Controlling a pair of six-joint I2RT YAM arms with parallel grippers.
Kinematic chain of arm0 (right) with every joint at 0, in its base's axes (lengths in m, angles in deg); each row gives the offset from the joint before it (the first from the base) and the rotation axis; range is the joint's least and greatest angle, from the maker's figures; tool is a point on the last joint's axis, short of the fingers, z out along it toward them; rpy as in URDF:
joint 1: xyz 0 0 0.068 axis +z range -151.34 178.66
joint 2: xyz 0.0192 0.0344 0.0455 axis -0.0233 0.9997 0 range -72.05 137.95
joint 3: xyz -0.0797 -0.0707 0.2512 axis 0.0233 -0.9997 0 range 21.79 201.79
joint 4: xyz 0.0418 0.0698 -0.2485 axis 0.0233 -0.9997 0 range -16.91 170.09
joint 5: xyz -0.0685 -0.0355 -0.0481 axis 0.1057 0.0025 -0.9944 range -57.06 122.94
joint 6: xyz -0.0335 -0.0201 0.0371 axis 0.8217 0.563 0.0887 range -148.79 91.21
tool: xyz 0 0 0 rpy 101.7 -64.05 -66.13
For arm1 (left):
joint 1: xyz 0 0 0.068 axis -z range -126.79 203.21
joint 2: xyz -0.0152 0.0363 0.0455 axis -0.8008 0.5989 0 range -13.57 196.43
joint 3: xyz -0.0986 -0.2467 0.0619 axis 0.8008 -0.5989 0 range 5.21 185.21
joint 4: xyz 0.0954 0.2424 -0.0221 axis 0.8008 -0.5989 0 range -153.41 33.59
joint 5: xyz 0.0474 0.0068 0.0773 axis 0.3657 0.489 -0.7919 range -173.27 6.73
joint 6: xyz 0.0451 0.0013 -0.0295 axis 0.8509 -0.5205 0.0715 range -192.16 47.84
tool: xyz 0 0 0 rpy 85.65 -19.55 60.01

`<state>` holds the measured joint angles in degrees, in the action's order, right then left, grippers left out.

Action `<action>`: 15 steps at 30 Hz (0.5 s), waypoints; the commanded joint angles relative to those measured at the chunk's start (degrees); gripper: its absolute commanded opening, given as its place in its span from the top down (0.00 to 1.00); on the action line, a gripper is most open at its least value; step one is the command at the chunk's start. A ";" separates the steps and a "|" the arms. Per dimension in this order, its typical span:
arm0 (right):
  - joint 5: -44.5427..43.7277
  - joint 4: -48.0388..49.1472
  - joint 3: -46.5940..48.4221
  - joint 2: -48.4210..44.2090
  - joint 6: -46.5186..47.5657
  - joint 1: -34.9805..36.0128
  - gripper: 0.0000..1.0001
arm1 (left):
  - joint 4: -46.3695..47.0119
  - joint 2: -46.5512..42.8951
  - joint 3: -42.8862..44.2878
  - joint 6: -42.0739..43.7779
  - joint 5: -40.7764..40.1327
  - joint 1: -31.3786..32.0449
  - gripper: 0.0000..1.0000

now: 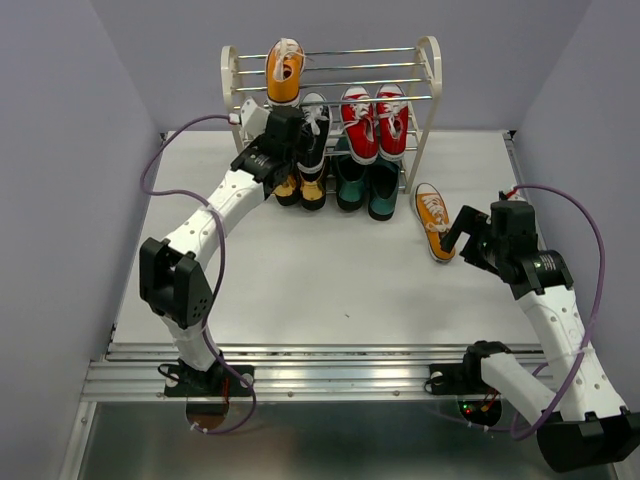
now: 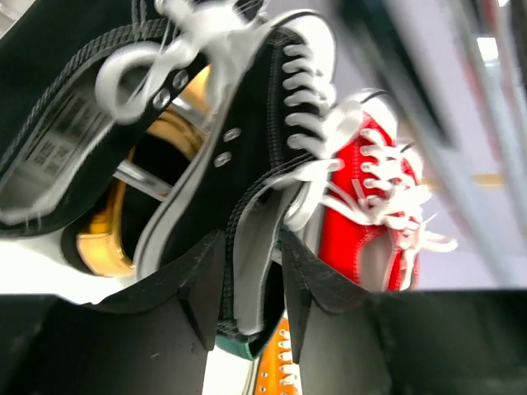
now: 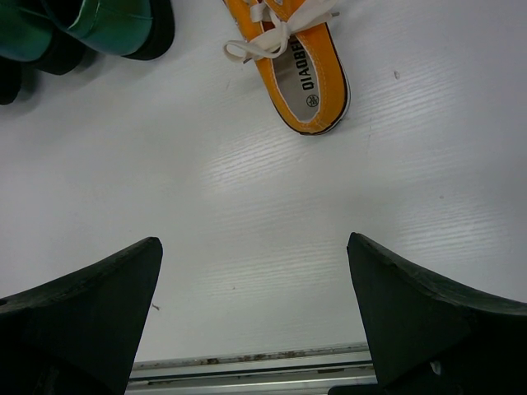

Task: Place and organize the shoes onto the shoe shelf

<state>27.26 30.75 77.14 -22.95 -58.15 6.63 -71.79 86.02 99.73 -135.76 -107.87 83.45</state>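
The cream shoe shelf (image 1: 428, 75) stands at the back of the table. One orange sneaker (image 1: 284, 72) sits on its top tier. Two red sneakers (image 1: 375, 122) sit on the middle tier. My left gripper (image 1: 298, 138) is opening around the heel wall of a black sneaker (image 1: 314, 128) at the middle tier, left of the red pair. In the left wrist view this black sneaker (image 2: 255, 148) sits between my fingers (image 2: 206, 288), and a second black sneaker (image 2: 58, 123) lies to its left. The other orange sneaker (image 1: 433, 220) lies on the table. My right gripper (image 1: 462, 232) is open and empty just right of it.
A glossy gold pair (image 1: 300, 188) and a glossy dark green pair (image 1: 366, 185) stand at the shelf's bottom. In the right wrist view the orange sneaker (image 3: 305, 74) lies ahead of the open gripper (image 3: 255, 280), with the green pair (image 3: 99, 25) at the upper left.
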 commanded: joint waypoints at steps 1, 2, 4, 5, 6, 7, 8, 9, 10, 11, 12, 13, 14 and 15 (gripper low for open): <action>0.13 0.30 1.34 0.03 0.71 -0.14 0.00 | 4.48 -0.54 3.74 4.44 4.38 -0.09 0.55; 0.31 0.21 1.08 0.12 0.80 -0.14 0.00 | 4.48 -0.71 4.00 5.23 4.82 -0.09 0.55; 0.31 0.30 0.72 0.29 0.89 -0.14 0.00 | 4.48 -1.15 3.92 5.76 6.23 -0.01 0.55; 0.48 0.30 0.55 0.29 1.06 -0.14 0.00 | 4.48 -1.68 3.74 5.93 6.75 0.08 0.55; 0.75 0.47 0.20 0.47 1.15 -0.14 0.00 | 4.48 -2.12 3.57 6.63 7.45 0.26 0.55; 1.62 0.56 0.02 1.08 1.76 -0.14 0.00 | 4.56 -3.16 2.87 7.16 7.90 0.61 0.55; 2.06 0.30 -0.16 1.52 1.85 -0.14 0.00 | 4.48 -3.78 2.34 8.30 8.68 0.96 0.55; 2.42 0.21 -0.16 2.13 2.03 -0.14 0.00 | 4.48 -4.57 1.55 8.57 8.95 1.31 0.55; 2.77 0.30 -0.33 3.10 2.38 -0.14 0.00 | 4.48 -6.23 -0.37 8.75 9.39 1.57 0.55; 2.77 0.73 -0.68 3.45 2.56 -0.14 0.00 | 4.56 -7.21 -1.52 9.01 10.00 2.27 0.56; 2.60 1.00 -0.77 3.89 2.73 -0.14 0.00 | 4.57 -8.18 -2.84 9.36 10.10 2.72 0.56; 2.33 1.18 -0.77 4.59 2.99 -0.14 0.00 | 4.65 -9.32 -4.07 9.71 10.19 3.15 0.56; 1.81 1.53 -0.77 5.03 3.08 -0.14 0.00 | 4.83 -11.42 -6.87 9.89 10.71 3.51 0.56; 1.63 1.70 -0.77 5.65 3.17 -0.14 0.00 | 5.09 -12.57 -8.20 10.07 10.71 3.86 0.56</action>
<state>28.75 30.90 76.77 -18.56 -56.64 6.63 -68.79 81.89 95.78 -128.32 -99.87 85.11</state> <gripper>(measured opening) 0.998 0.443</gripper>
